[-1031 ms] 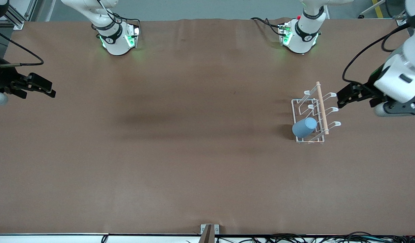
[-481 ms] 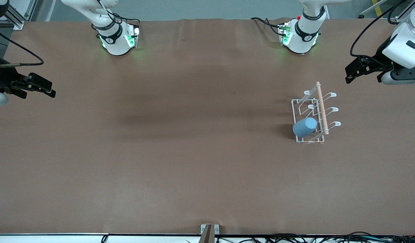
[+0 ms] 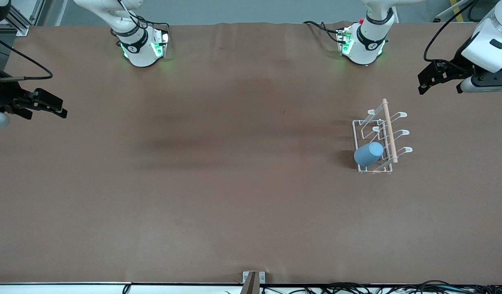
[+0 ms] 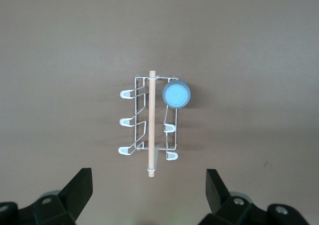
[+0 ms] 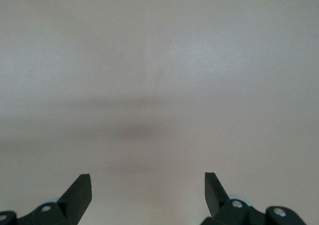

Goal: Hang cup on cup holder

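Brown table (image 3: pixel 218 171). Small white wire cup holder with wooden dowel on top (image 3: pixel 380 139) stands toward the left arm's end. Light-blue plastic cup (image 3: pixel 369 154) hangs mouth-down on the prong nearest the front camera. Left gripper (image 3: pixel 425 81) hovers over bare table near the holder, fingers spread, empty. Right gripper (image 3: pixel 51 107) waits at its table end, fingers spread, empty.

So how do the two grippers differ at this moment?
The left gripper hangs above the table near the cup holder, which carries the cup; the right gripper waits at the right arm's end, with neither nearby. The left wrist view shows holder and cup; the right wrist view shows only bare table. Both have their jaws open and hold nothing.
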`<state>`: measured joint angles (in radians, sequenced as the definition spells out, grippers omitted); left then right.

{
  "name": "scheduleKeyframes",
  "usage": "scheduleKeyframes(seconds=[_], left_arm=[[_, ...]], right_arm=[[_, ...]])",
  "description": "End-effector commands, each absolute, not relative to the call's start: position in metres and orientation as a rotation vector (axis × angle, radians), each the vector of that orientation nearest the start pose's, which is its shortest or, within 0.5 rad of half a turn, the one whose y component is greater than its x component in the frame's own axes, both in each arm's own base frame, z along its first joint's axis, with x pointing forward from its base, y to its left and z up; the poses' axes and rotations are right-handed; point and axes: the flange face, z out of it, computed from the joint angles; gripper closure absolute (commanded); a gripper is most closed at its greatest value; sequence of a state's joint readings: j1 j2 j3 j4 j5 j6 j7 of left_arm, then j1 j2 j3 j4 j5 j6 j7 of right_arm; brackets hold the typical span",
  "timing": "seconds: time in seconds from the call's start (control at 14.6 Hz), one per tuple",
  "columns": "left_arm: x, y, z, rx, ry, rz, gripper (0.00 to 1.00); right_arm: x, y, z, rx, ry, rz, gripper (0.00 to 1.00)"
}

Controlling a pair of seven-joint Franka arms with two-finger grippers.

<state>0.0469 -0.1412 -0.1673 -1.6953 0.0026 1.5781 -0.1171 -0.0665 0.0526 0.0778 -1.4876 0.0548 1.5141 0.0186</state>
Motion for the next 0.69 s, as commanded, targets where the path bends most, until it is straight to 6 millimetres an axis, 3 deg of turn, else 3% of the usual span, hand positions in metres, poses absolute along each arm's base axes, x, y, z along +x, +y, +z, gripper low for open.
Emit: scheduleKeyframes(seconds=[0.0,0.34,0.62], left_arm=[[0.5183,-0.0704,0.6436,-3.146,0.034,0.017,0.0],[0.5178,-0.0767,0.6448,-3.152,0.052,0.016,0.0],[0.5187,-0.0705,0.6448,-3.146,0.032,0.015,0.0]], right_arm=[[0.5635,0.0096,0.6311,-3.095,0.025,0.042,0.0],[0.5635,0.0096,0.6311,-3.095,0.025,0.042,0.0],[0.5635,0.0098,0.6311,-3.093,0.025,0.042,0.0]])
